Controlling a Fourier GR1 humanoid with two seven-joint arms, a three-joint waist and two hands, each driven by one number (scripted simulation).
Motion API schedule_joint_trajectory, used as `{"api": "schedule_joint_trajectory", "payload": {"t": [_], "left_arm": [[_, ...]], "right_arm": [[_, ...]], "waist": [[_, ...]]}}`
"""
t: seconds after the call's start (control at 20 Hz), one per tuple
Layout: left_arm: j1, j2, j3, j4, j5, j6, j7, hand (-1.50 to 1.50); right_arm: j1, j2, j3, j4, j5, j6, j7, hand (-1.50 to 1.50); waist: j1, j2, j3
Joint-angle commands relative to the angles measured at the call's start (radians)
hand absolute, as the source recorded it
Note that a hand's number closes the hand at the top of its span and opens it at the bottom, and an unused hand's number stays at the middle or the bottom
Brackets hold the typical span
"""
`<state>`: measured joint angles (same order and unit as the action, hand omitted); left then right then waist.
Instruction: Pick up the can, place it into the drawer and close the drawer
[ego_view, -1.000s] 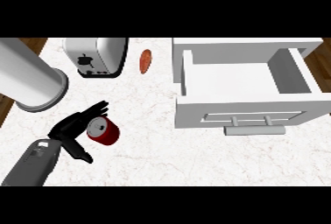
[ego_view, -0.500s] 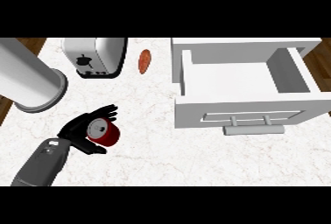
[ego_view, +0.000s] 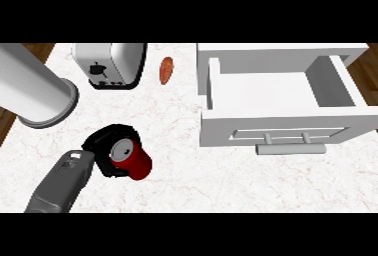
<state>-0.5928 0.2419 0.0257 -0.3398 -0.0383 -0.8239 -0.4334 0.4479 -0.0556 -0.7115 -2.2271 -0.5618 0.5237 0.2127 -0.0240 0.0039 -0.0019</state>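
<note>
Where half a second ago its fingers were only closing in, the left hand (ego_view: 103, 150) now curls round the red can (ego_view: 131, 161), which lies tilted on the marble counter (ego_view: 221, 180) at lower left with its silver top showing. Well to the right the white drawer (ego_view: 280, 131) stands open as before, with the toaster (ego_view: 111, 65), an orange object (ego_view: 167, 70) and a grey cylinder (ego_view: 33, 85) unmoved behind.
</note>
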Motion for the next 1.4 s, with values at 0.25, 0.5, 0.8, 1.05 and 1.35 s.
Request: {"api": "schedule_joint_trajectory", "payload": {"t": [0.25,0.5,0.8,1.05,1.35], "left_arm": [[0.064,-0.068,0.254,-0.024,0.226,0.34,-0.058,1.5],[0.044,-0.145,0.325,-0.142,0.3,0.546,-0.082,1.5],[0.094,-0.227,0.245,-0.48,0.305,0.663,0.08,1.5],[0.112,-0.241,0.075,-0.693,0.344,0.837,0.21,1.5],[0.083,-0.242,0.0,-0.989,0.33,1.005,0.464,1.5]], "right_arm": [[0.035,0.037,-0.02,-0.02,-0.007,-0.008,0.003,-1.5],[0.049,0.05,-0.029,-0.019,0.003,0.011,-0.014,-1.5],[0.031,0.055,0.011,-0.083,0.023,-0.059,0.029,-1.5],[0.052,0.053,-0.025,-0.059,-0.031,-0.012,0.028,-1.5],[-0.019,0.025,-0.016,-0.065,-0.01,-0.07,0.051,-1.5]], "waist": [[0.044,-0.013,0.003],[0.042,-0.017,0.005],[0.049,-0.017,0.004],[0.027,-0.014,0.003],[0.033,-0.01,0.003]]}}
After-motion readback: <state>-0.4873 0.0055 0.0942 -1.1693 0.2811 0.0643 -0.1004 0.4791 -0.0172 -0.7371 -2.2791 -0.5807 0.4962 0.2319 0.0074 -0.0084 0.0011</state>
